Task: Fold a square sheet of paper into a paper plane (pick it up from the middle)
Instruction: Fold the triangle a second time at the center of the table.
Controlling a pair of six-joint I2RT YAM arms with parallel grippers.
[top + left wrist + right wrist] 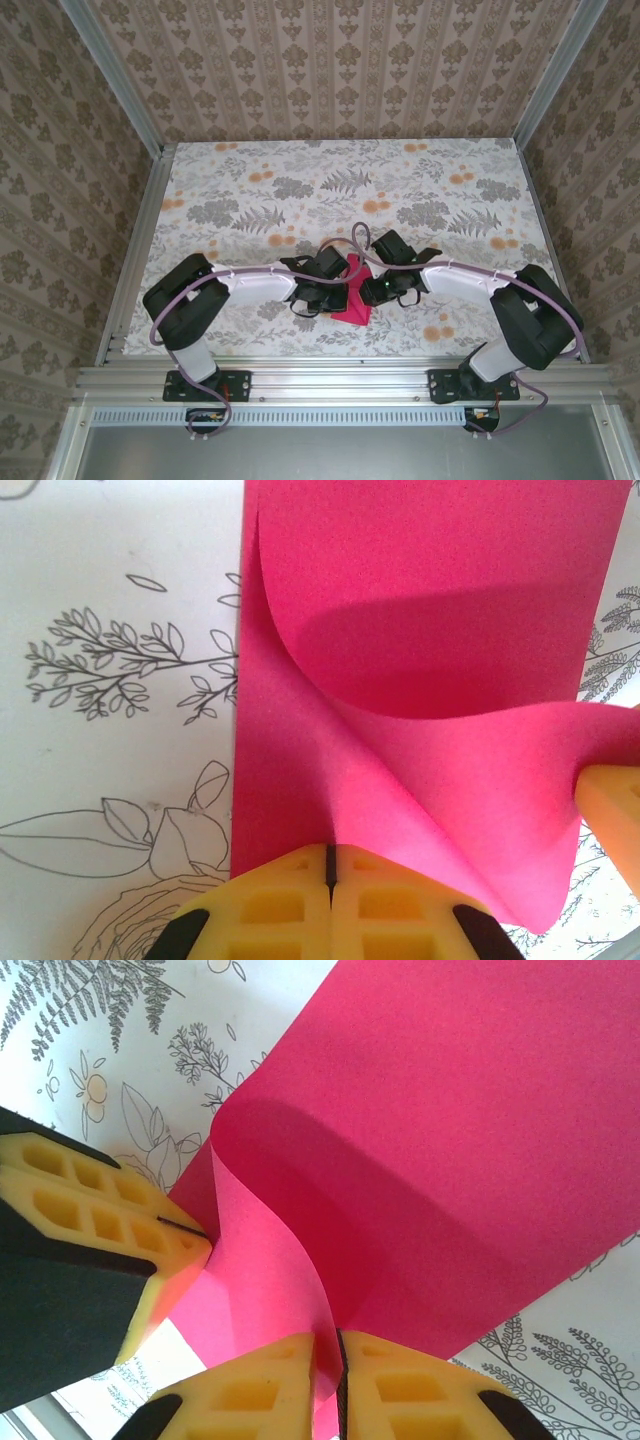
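Note:
The square sheet of paper is magenta-red and lies at the near middle of the floral table, between the two arms. In the left wrist view the sheet lies partly flat, with one flap curling up and over. My left gripper is shut on its near edge, yellow pads pressed together. One yellow finger of the right gripper holds the raised flap at the right edge. In the right wrist view my right gripper is slightly open around the curled paper, a thin fold between its pads. The left gripper pinches the sheet just beside it.
A floral cloth covers the table. Patterned walls stand on three sides, with aluminium rails along the left and right edges and the near edge. Both arms reach in from the near corners and meet at the centre.

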